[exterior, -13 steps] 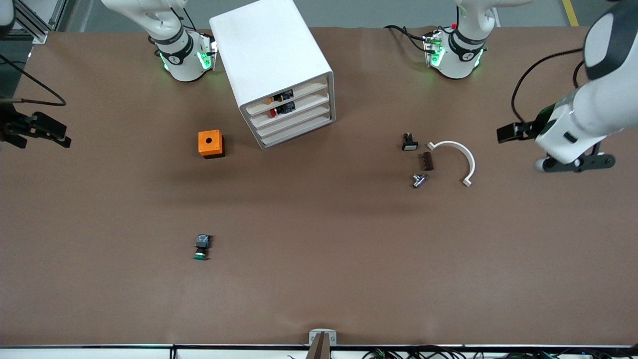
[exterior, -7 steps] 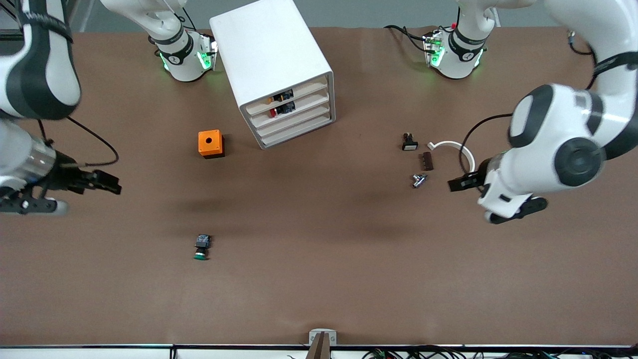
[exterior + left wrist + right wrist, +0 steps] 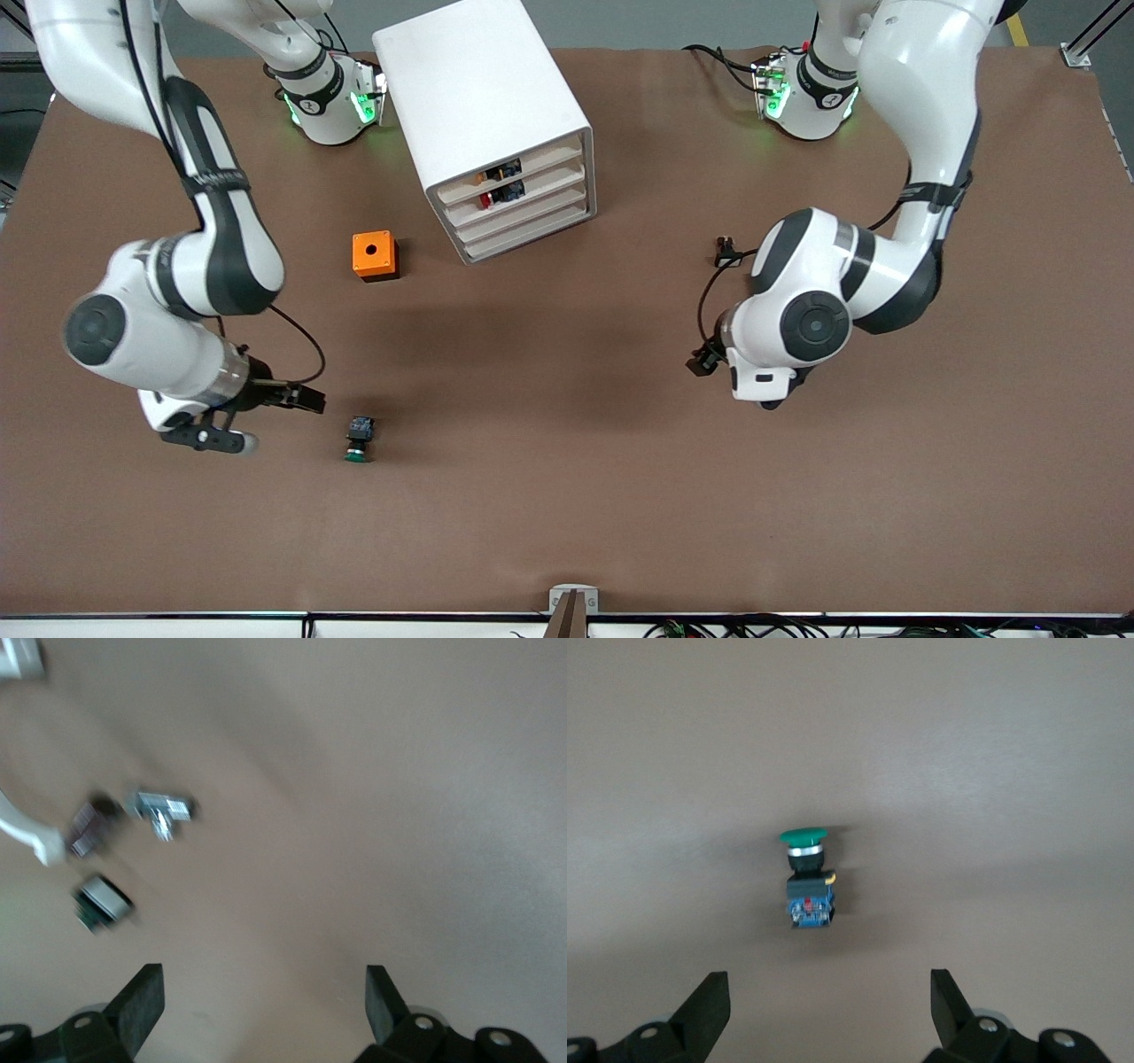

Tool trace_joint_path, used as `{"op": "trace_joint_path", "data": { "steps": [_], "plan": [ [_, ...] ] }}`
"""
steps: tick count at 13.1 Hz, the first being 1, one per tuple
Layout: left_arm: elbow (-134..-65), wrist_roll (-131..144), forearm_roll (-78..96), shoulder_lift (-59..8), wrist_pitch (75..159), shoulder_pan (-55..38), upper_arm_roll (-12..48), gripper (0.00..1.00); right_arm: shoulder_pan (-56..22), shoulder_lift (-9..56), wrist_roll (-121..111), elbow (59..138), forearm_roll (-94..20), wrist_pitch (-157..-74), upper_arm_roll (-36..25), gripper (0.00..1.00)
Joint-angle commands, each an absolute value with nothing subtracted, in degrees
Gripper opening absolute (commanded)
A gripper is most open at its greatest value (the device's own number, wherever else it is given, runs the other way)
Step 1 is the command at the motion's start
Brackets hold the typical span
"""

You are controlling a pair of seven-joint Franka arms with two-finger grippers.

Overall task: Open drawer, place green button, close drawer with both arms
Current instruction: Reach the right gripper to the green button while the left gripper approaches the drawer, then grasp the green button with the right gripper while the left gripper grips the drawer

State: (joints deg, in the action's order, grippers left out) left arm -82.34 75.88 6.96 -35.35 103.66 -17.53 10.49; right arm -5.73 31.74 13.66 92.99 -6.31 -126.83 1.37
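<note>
— Where does the button (image 3: 358, 439) lie?

— On its side on the brown surface (image 3: 567, 496), toward the right arm's end and well nearer the front camera's edge than the cabinet (image 3: 492, 124). Its green cap points toward that edge. In the right wrist view the button (image 3: 807, 878) sits on bare surface between the 2 spread fingertips, touching neither.

— And the right hand (image 3: 297, 400)?

— Just beside the button, toward the right arm's end, its fingers wide apart and holding nothing.

— The drawer (image 3: 524, 214)?

— Third from the top of the 4-drawer cabinet, pushed in flush. The cabinet stands near the arms' edge, its front angled toward the left arm's end. A red-capped button (image 3: 486, 199) shows in one of the slots above. An orange box (image 3: 375, 255) stands beside the cabinet, toward the right arm's end.

— The left hand (image 3: 700, 361)?

— Over bare surface toward the left arm's end, also open and empty. Its wrist view shows a white-faced button (image 3: 102, 901), a dark block (image 3: 87, 825), a small metal piece (image 3: 162, 807) and a white curved part (image 3: 22, 828) close together — all blurred.
</note>
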Motion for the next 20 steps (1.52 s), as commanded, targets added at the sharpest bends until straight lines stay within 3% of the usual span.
{"op": "trace_joint_path", "data": {
  "steps": [1,8,14,16,20],
  "plan": [
    [-80.5,86.7,14.3,-40.1,106.2,-20.1,10.3,1.00,-6.3,36.7,17.9,91.7,-6.7,-131.6,1.8,1.00],
    [-82.1,103.5,37.8,-47.1,109.3,-24.1,10.3,0.99,-8.9,41.3,21.6,92.7,-6.6,-138.4,1.8,1.00],
    [-81.6,121.7,51.6,-52.8,109.3,-27.9,10.3,0.97,-8.8,43.2,21.4,92.9,-6.2,-139.8,1.8,0.77],
    [-81.6,124.4,55.1,-53.1,109.0,-29.4,10.3,0.92,-8.8,43.2,21.4,92.9,-6.2,-139.3,1.8,0.59],
    [-81.6,128.2,59.1,-53.0,103.8,-31.1,10.4,0.90,-7.6,43.0,17.9,92.5,-6.2,-139.1,1.8,0.10]
  ]
}}
